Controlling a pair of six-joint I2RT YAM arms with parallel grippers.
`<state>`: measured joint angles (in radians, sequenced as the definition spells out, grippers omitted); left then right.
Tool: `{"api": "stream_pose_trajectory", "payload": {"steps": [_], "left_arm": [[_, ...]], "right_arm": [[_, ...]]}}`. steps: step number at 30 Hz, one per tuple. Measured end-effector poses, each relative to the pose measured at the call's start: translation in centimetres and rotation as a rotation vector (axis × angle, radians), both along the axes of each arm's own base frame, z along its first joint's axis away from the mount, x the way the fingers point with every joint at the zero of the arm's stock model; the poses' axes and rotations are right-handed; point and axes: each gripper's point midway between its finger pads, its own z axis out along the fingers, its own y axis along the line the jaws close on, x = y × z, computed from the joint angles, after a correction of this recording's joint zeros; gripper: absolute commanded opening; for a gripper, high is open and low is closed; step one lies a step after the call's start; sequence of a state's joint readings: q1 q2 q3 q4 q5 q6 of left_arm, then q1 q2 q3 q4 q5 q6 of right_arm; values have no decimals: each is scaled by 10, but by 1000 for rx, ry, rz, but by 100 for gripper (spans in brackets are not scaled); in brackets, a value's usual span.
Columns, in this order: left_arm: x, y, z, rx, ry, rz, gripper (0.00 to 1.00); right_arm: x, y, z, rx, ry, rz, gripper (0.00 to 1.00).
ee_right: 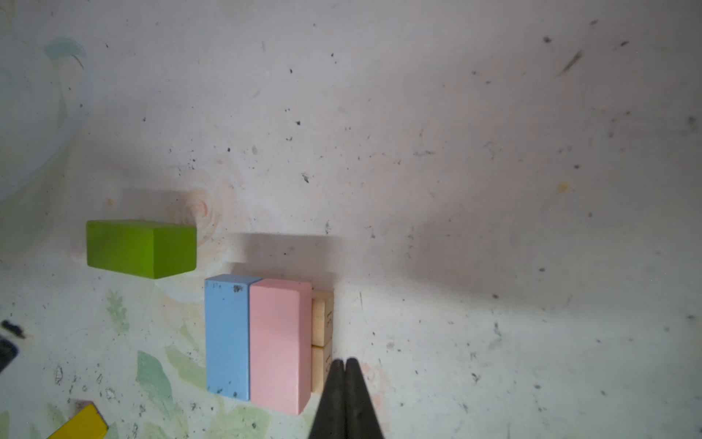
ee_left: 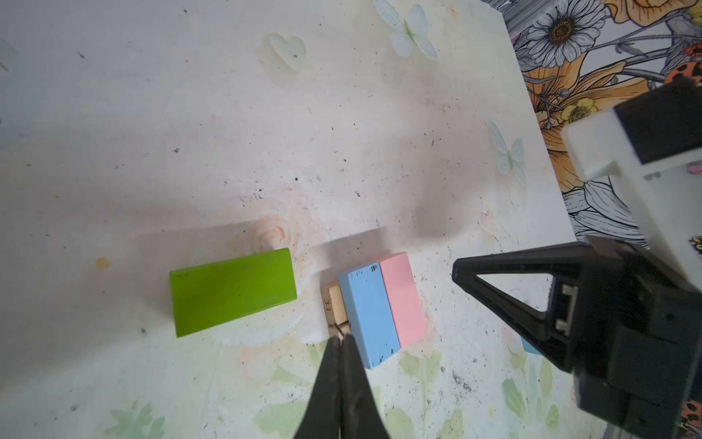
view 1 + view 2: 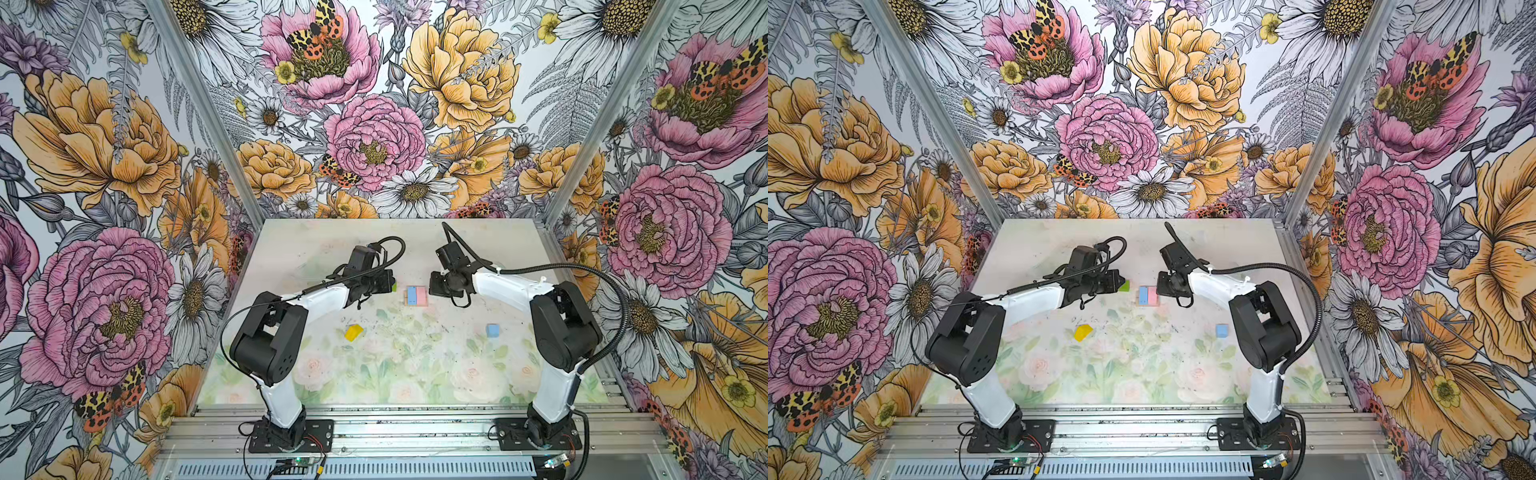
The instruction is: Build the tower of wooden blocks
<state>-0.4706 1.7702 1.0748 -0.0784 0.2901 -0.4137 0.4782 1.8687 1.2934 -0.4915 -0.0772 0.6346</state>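
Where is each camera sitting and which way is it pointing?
Both top views: above the arm bases, facing down toward the back wall; both arms show.
Left wrist: down past the shut left hand at the blue brick; right hand visible.
Right wrist: down past the shut right hand at the pink brick.
Wrist views share the green brick.

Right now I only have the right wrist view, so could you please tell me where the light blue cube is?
Observer: The light blue cube lies alone, on the side of the right arm, nearer the arm bases than the pink brick.
Operator: Thanks, and where is the left gripper?
Observer: It is shut, its tips at the tan planks beside the light blue brick.
Operator: Is the yellow roof piece near it?
Observer: No, it lies apart, back toward the base of the left arm.
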Motion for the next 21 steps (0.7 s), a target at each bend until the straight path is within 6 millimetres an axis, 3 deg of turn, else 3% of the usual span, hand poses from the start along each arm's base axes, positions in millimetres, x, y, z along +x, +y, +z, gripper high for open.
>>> {"api": "stream_pose_trajectory", "payload": {"steps": [8,15,21], "left_arm": [[5,-15,-6,1,18,-28,0],[0,-20,-29,34,82,-43,0],[0,-23,-28,39,88,-51,0]], "right_arm": [[6,6,-4,21,0,8,0],[9,10,-11,26,9,12,0],[10,12,-16,34,20,15,0]]}}
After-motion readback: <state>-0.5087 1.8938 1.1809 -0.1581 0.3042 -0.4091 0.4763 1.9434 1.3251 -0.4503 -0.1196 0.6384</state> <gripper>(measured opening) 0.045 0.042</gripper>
